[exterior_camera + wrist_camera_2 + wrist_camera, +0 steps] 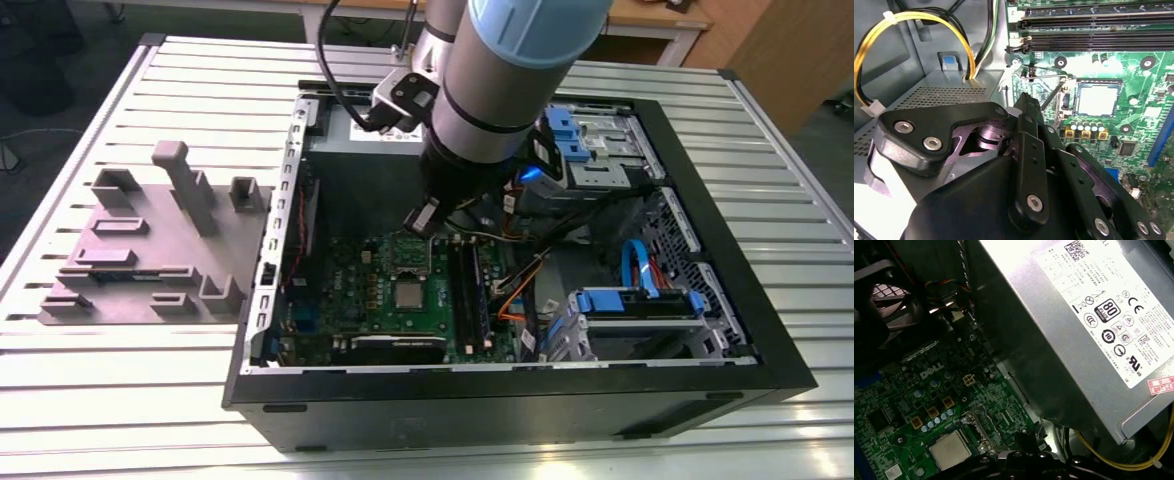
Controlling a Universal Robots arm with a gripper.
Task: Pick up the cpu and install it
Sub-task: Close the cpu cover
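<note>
Hovering inside the open case (747, 330), the gripper (1026, 107) sits above the board (387, 300), near the power supply (1089, 330) and beside the socket. Fingers look drawn together with nothing between them, tips narrowing to one point in the second wrist view. The cpu (406, 293) lies flat in its socket, silver top up; it shows in both wrist views too (1097, 98) (950, 450). The socket lever (1053, 93) looks raised, so I'd judge the chip placed but not locked. Memory sticks (466, 285) run just beside the socket. My read: the placing step is over; what's left calls for the latch to be secured, carefully, without nudging the chip.
</note>
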